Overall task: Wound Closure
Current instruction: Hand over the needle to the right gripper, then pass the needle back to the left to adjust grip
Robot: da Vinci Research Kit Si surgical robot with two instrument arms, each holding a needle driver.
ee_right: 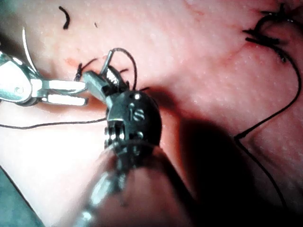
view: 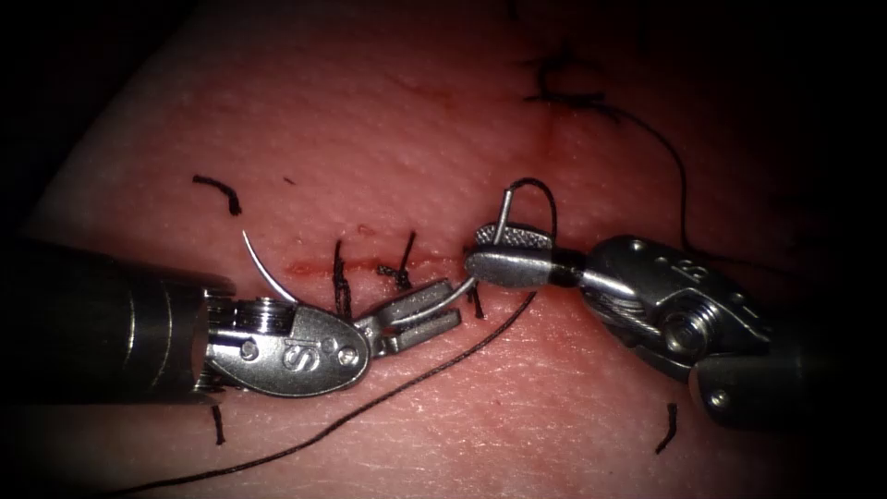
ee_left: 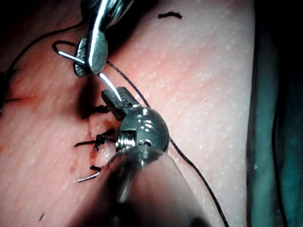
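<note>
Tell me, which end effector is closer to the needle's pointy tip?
Left. The needle's tip rises just behind the left end effector; the right end effector grips the needle's thread end, farther off.

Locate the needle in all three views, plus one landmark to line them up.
Endoscope view: needle just below the cut, gripped near its thread end by the right tool; the left tool is around its middle; point arcs up left of the left tool.
Left wrist view: needle bridges both tools' jaws.
Right wrist view: needle, thread end sticking up from the right tool's jaws.
Shared landmark: the tied stitch on the cut.
</note>
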